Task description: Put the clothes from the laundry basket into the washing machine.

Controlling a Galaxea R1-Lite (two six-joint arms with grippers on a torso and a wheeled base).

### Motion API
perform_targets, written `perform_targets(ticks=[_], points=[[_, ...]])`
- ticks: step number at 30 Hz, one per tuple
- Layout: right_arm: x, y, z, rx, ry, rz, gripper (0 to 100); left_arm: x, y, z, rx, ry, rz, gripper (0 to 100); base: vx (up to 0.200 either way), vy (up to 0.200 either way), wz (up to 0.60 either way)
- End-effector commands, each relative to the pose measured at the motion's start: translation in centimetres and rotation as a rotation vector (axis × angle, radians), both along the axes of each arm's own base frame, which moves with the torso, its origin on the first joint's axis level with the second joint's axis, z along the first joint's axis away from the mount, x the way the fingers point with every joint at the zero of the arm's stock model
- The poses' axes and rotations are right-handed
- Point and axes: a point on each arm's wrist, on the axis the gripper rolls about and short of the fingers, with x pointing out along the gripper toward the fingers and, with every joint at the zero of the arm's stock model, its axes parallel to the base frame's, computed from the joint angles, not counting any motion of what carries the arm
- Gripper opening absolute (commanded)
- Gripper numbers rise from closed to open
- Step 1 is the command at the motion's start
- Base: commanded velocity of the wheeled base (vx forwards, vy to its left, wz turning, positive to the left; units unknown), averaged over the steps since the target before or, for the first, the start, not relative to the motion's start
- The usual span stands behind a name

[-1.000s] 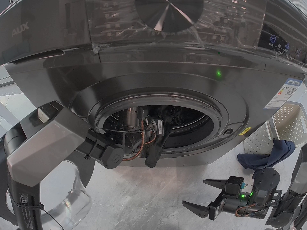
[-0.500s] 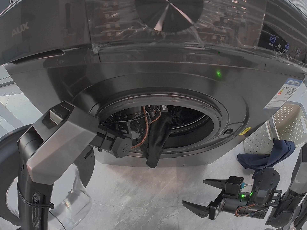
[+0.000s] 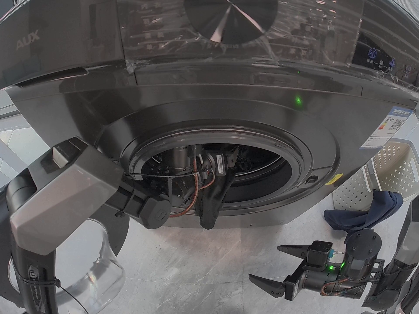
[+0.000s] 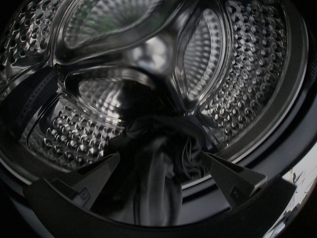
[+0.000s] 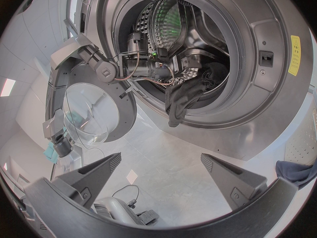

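**A:** Washing machine (image 3: pixel 244 105)?
**B:** Open. Laundry basket (image 3: pixel 393 166) cut off beside it, blue garment (image 3: pixel 371 212) draped over.
**A:** Black garment (image 3: pixel 213 199)?
**B:** Hanging over the drum (image 4: pixel 257 50) lip, inner end lost in shadow.
**A:** Grippers?
**B:** Left gripper (image 4: pixel 160 156) in the drum, jaws spread; right gripper (image 3: pixel 265 262) spread, empty.

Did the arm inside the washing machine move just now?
Yes. The left gripper drew back leftward, slightly out of the dark grey washing machine's round opening.

laundry basket (image 3: pixel 391 169) cropped, dark garment (image 3: pixel 210 206) partly hidden
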Motion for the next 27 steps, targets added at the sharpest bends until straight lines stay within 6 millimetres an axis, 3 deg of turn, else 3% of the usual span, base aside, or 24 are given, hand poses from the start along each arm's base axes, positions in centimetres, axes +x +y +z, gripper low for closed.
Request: perform_targets(ticks=[1,7,11,15,16,21,27], points=[[-0.1,0.0,0.0,0.000,0.000,0.003,100,-2.1,1.2,0.4,0.049,0.050,-0.005,100,0.000,0.000,0.00],[-0.1,0.0,0.0,-0.001,-0.001,0.003,100,-2.7,1.4,-2.4,0.105,0.123,-0.019,100,0.000,0.000,0.00],[-0.1,0.0,0.0,-0.001,-0.001,0.005,100,-2.0,1.3,-4.9,0.141,0.161,-0.012,100,0.000,0.000,0.00],[0.0,0.0,0.0,0.001,-0.003,0.003,100,-1.1,1.3,-5.8,0.142,0.156,-0.002,100,0.000,0.000,0.00],[0.0,0.0,0.0,0.002,-0.002,0.003,100,-1.0,1.4,-5.8,0.142,0.156,0.000,0,0.000,0.000,0.00],[0.0,0.1,0.0,0.002,-0.002,0.004,100,-0.5,0.8,-5.5,0.128,0.139,-0.006,0,0.000,0.000,0.00],[0.0,0.1,0.0,0.001,-0.003,0.005,100,0.2,0.0,-3.5,0.066,0.074,-0.013,0,0.000,0.000,0.00]])
